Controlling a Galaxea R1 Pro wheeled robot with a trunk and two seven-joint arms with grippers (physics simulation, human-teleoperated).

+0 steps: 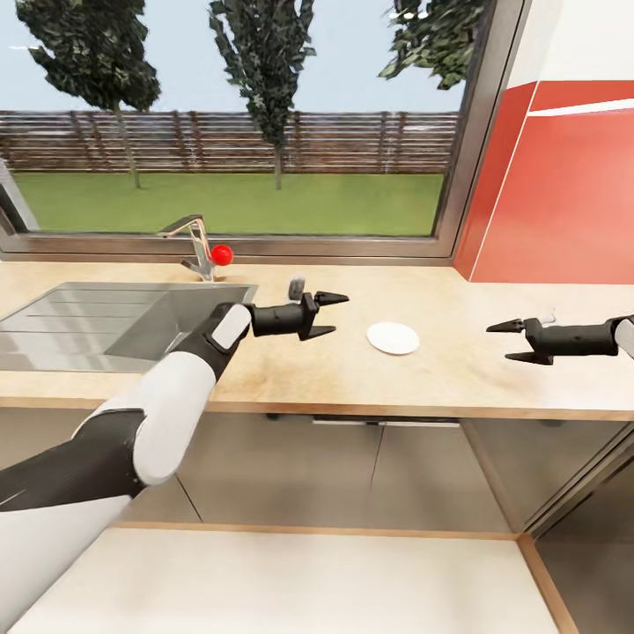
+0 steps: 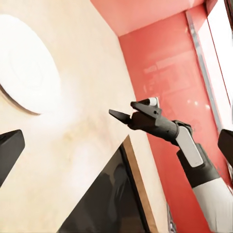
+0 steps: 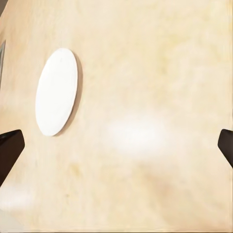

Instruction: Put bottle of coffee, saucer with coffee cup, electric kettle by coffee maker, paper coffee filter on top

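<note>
Counter (image 1: 440,370): light wood, saucer (image 1: 393,338) lying flat
Sink (image 1: 53,321): left, under window (image 1: 238,123)
Grippers: left (image 1: 333,314), right (image 1: 505,342) both spread, empty

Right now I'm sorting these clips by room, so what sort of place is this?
Most likely a home kitchen: a wooden countertop with an inset steel sink and faucet under a garden window, a white saucer on the counter.

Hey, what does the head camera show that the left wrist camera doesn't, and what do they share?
Head view alone: the sink, the faucet with its red knob, the window and the open left gripper. Both: the dark cabinet front under the counter edge, the saucer on the countertop, the open right gripper and the red wall.
</note>
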